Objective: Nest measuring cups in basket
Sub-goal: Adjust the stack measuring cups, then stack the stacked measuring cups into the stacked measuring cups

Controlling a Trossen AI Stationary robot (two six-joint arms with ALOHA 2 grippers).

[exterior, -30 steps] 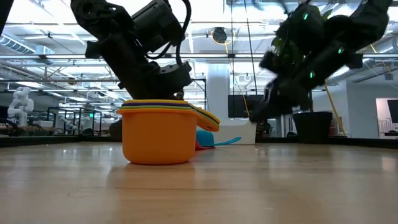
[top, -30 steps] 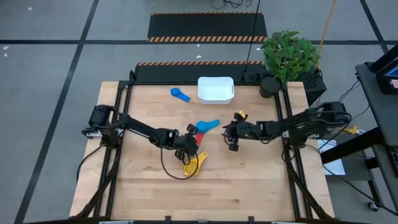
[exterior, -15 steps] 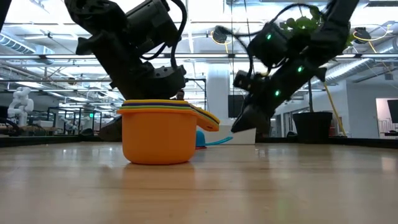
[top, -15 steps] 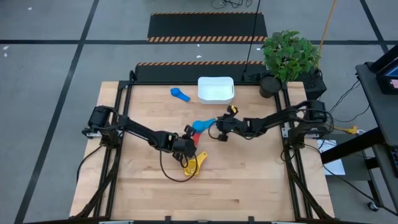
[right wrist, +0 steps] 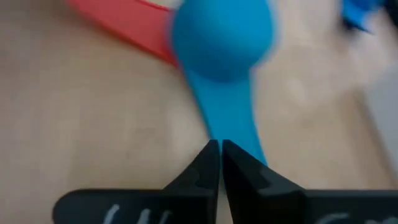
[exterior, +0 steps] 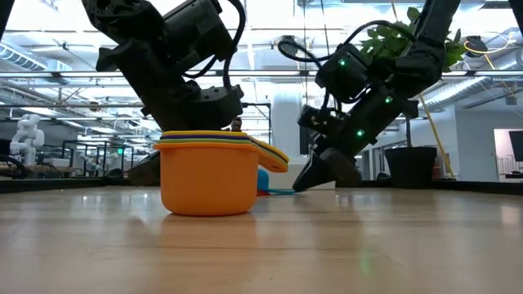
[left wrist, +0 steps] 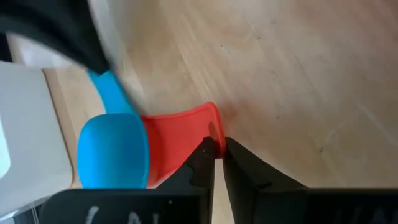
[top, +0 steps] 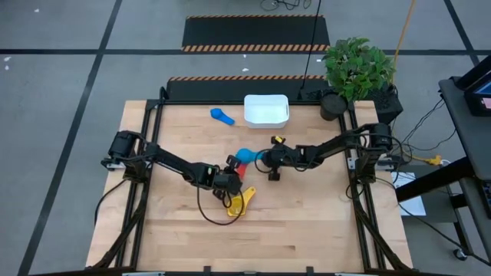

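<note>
light blue cup (right wrist: 222, 31) handle pinched by right gripper (right wrist: 220, 149); left gripper (left wrist: 217, 146) nipping red cup (left wrist: 180, 134) handle.

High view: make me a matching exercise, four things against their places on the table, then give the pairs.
Things:
1. dark blue cup
2. light blue cup
3. yellow-topped stack of cups
4. basket

Places:
A. middle of the table's far edge
B. beside the basket, on the left arm's side
C. middle of the table, between the two arms' ends
D. nearest the front edge

Pairs: 1-B, 2-C, 3-D, 4-A
</note>
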